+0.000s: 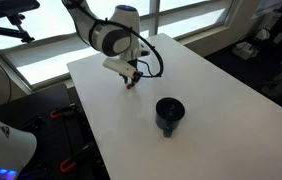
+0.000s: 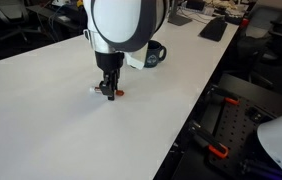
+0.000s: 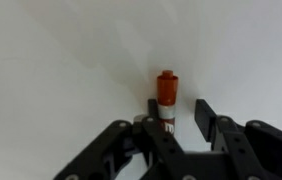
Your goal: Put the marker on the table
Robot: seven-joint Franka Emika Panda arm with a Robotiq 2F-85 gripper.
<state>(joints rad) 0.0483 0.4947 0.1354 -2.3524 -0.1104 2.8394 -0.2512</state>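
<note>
The marker [image 3: 166, 88] is a slim red stick lying on the white table [image 3: 61, 60], its end pointing away from the wrist camera. My gripper [image 3: 177, 108] is open around it: one finger is right beside the marker, and the other stands apart with a clear gap. In both exterior views the gripper [image 1: 130, 78] [image 2: 108, 88] is low over the table [image 1: 211, 90] [image 2: 41, 110], with the marker [image 1: 131, 84] [image 2: 115, 94] at its fingertips on the surface.
A round black cup [image 1: 168, 113] [image 2: 153, 55] stands on the table a short way from the gripper. The table edge runs close by [image 2: 181, 130], with black equipment and cables on the floor [image 2: 231, 120] beyond it.
</note>
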